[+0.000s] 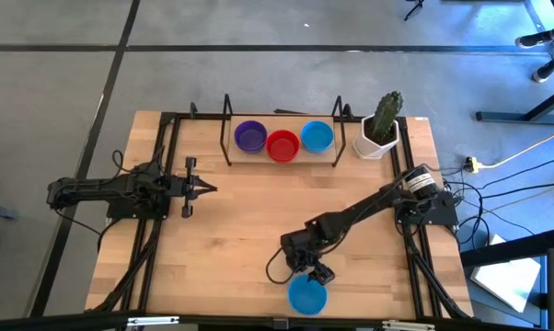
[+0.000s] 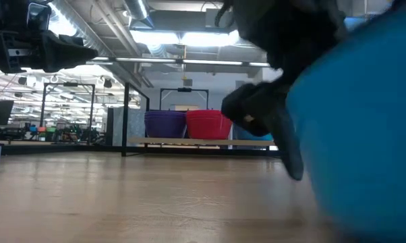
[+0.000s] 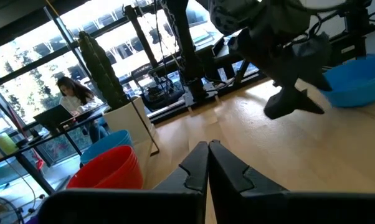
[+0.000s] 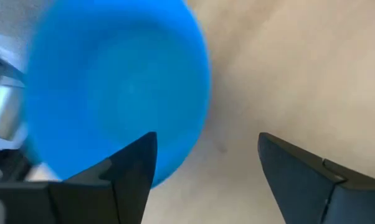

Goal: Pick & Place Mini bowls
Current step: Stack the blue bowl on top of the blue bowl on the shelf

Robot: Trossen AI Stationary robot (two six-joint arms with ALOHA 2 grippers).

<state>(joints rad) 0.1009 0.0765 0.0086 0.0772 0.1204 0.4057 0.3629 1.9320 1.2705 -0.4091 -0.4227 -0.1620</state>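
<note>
Right gripper (image 1: 319, 273) hangs just above the blue bowl (image 1: 306, 295) at the table's (image 1: 231, 239) near edge, fingers apart; left gripper (image 1: 206, 188) waits, fingers together.

Wooden table (image 1: 240, 221), blue bowls (image 1: 306, 296), rack (image 1: 282, 158), cactus pot (image 1: 378, 138)

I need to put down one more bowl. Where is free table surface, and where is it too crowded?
Bare wood lies in the middle of the table, between the shut left gripper and the right arm. The near left corner is also free. It is crowded at the back rack with the purple bowls, red bowls and blue bowls, and around the blue bowl under the open right gripper.
</note>
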